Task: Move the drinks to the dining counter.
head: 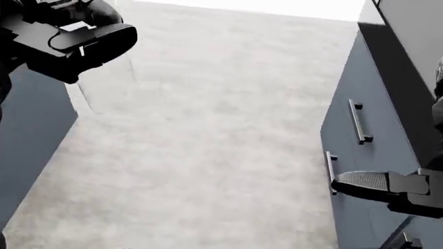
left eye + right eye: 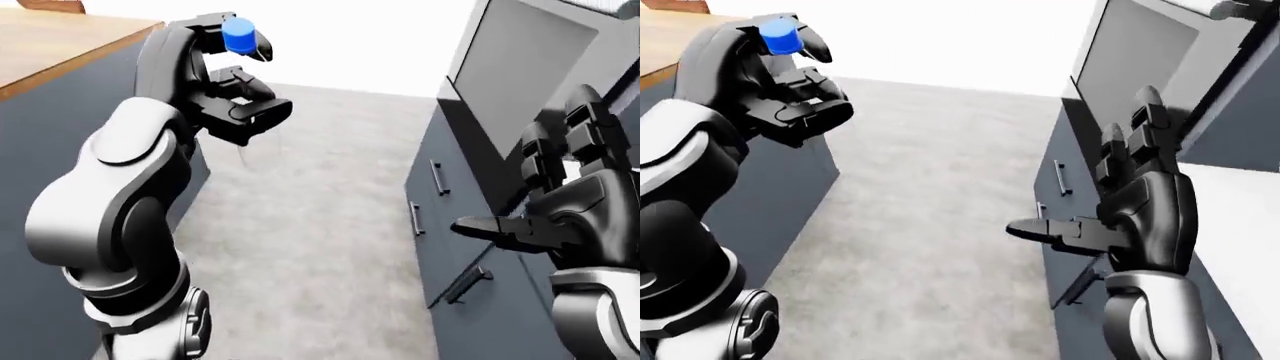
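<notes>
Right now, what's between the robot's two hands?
Bare grey floor and part of a blue-grey cabinet front lie between the left hand, shut on a blue-capped bottle, and the open right hand, in the left-eye view.

1. We find no readable text, brand, number or sign in any of the three views.
2. The clear plastic bottle with the blue cap (image 2: 238, 35) shows us no label or print.
3. The dark blue-grey cabinet fronts (image 1: 360, 171) and the wooden-topped counter (image 2: 60, 45) carry no markings that we can read.

One bottle (image 2: 238, 35), seemingly; two hands.
</notes>
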